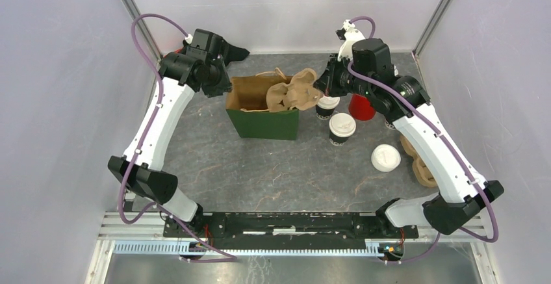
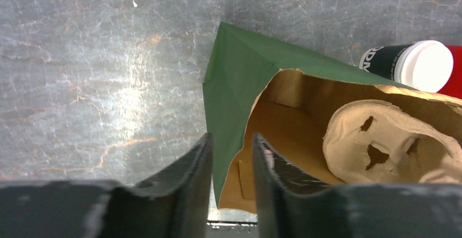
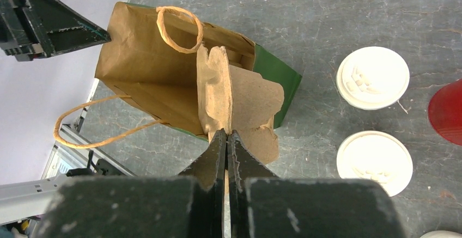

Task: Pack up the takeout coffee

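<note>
Pulp carrier (image 3: 245, 102), half sunk in green bag (image 1: 266, 123), clamped by right fingers (image 3: 215, 159); left fingers (image 2: 190, 167) apart at bag's rim.

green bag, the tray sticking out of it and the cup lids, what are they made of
Green bag: paper, matte green outside, brown kraft inside; creased folds, twisted handles. Tray: moulded pulp, it seems; rough tan, fibrous ragged edges. Cup lids: probably plastic; smooth white, embossed marks.
</note>
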You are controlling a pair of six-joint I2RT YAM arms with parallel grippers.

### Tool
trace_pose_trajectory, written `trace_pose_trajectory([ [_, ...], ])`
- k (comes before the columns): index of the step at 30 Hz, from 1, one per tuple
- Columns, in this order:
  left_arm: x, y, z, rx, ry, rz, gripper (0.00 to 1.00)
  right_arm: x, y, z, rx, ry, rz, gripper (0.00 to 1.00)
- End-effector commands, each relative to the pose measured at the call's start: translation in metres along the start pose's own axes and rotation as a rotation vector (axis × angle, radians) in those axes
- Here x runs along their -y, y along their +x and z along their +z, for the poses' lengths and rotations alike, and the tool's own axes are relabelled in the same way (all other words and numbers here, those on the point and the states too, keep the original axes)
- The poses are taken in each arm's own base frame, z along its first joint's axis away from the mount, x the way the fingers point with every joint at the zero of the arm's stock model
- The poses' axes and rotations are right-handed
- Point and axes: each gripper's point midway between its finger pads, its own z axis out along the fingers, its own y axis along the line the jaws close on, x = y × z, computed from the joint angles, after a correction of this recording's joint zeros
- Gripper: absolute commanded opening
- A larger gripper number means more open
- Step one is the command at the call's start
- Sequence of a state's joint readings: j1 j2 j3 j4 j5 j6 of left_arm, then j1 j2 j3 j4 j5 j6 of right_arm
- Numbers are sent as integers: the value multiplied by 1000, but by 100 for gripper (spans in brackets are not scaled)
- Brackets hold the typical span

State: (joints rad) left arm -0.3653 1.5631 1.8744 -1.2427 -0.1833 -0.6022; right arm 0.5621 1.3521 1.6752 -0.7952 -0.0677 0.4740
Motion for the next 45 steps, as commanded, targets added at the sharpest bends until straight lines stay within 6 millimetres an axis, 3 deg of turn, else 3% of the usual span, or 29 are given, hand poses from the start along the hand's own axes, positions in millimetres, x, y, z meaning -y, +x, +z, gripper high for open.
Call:
trace_pose_trajectory([
  [1, 11, -16, 5, 51, 59, 59, 33, -10, -21, -9, 59, -22, -2, 0],
  [9, 7, -10, 19, 39, 42, 99, 24, -12, -22, -8, 61, -32, 0, 0],
  [15, 12, -7, 20, 25, 75, 111, 2, -15, -24, -10, 62, -40, 9, 0],
  [18, 17, -1, 7, 7, 117, 58, 2, -19, -25, -10, 51, -53, 38, 0],
  [26, 35, 43, -14, -119, 283, -143, 2, -29, -21, -3, 14, -79, 115, 0],
  [34, 47, 42, -25, -138, 343, -214, 2, -47, -6, 21, -26, -145, 169, 0],
  [39, 45, 43, -29, -134, 343, -174, 2, -55, -5, 40, -59, -195, 91, 0],
  [45, 40, 49, -26, -151, 327, -159, 2, -49, 13, 53, -70, -194, 129, 0],
])
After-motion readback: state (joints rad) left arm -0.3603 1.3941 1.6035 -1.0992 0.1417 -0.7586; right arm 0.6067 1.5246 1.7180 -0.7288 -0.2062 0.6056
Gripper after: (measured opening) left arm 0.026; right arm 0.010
